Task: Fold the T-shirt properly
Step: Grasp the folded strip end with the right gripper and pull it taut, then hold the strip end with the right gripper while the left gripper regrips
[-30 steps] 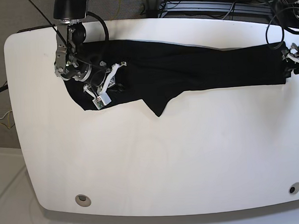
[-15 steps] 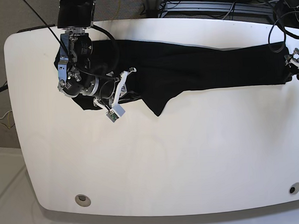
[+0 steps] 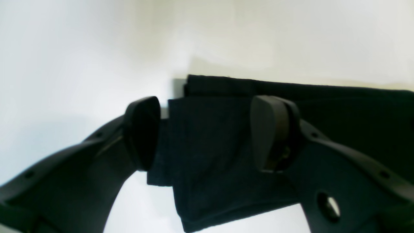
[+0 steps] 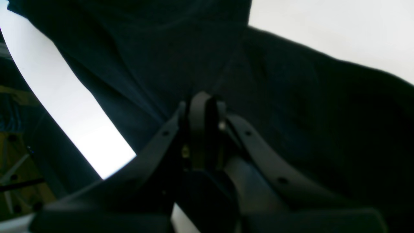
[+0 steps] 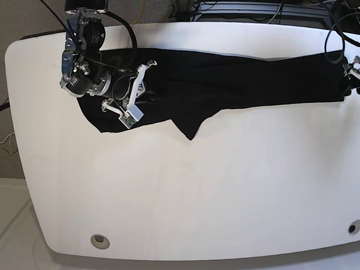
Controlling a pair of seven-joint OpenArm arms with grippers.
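The T-shirt lies stretched in a long black band across the far part of the white bench, running nearly from one side to the other, with a pointed flap of cloth hanging toward the near edge around the middle. From where I stand, the right gripper is down over the cloth at the band's left end, its dark fingers tilted across the fabric. In its own wrist view the right gripper has its jaws pressed together with dark cloth all around them; I cannot tell whether any fabric is actually pinched between them. The left gripper sits at the opposite end of the band, by the bench's right edge. Its wrist view shows the left gripper with jaws standing well apart, one pad off the cloth's folded end and the other over it, the layered hem of the T-shirt lying between them, released rather than grasped. Black cables loop above the right arm.
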